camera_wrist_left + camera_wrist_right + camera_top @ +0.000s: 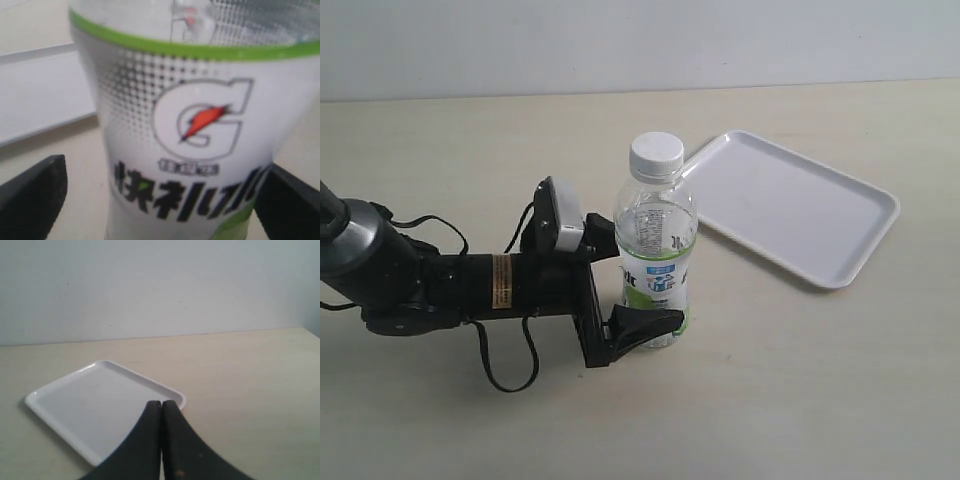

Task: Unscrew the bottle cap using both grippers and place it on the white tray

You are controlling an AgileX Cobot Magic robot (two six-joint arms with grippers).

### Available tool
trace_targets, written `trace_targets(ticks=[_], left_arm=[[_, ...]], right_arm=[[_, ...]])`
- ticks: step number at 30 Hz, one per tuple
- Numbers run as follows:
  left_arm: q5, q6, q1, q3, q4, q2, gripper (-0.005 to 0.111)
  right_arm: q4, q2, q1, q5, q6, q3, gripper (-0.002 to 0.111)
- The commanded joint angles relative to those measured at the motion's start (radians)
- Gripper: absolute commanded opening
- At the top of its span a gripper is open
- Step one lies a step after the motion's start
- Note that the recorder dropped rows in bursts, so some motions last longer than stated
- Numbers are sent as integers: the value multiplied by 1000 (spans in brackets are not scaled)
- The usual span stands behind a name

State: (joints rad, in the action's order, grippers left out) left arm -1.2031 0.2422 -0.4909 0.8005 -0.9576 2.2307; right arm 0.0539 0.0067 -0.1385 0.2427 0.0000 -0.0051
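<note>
The bottle (657, 260) stands upright on the table, and the white ribbed bottle cap (656, 153) is on its neck. My left gripper (645, 282) lies low and straddles the bottle's lower part. In the left wrist view the label (195, 125) fills the frame. One finger (35, 190) stands off from the bottle with a gap, and the other finger (290, 205) is at its edge. The white tray (790, 205) lies right of the bottle with nothing on it. My right gripper (161, 407) is shut with nothing in it, facing the tray (90, 405), and is outside the exterior view.
The left arm's black body and cables (440, 280) stretch across the table's left side. A pale wall (640, 40) rises behind the table's far edge. The tray's edge (40, 95) shows behind the bottle in the left wrist view.
</note>
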Motion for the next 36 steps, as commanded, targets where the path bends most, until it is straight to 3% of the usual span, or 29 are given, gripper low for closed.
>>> trace_targets(ticks=[1,10,13,16,22,36], left_arm=[[-18,-3,-21,5,29,-1,94],[-18,-3,-28,5,70,-1,94],[-18,-3,-28,5,74,-1,88],[-18,1,-28,5,78,-1,67],[-18,-7,-28,5,63,-1,0],[-17,-29,-28,5,63,-1,0]], right_arm=[[-4,-7,-6,-4,0,5,0],[-4,-7,-6,-4,0,5,0],[-2,-7,-6,-4,0,5,0],[-2,-7,-6,-11,0,5,0],[-2,-7,-6,-7,0,5,0],[-4,-7,-6,-6,0,5,0]])
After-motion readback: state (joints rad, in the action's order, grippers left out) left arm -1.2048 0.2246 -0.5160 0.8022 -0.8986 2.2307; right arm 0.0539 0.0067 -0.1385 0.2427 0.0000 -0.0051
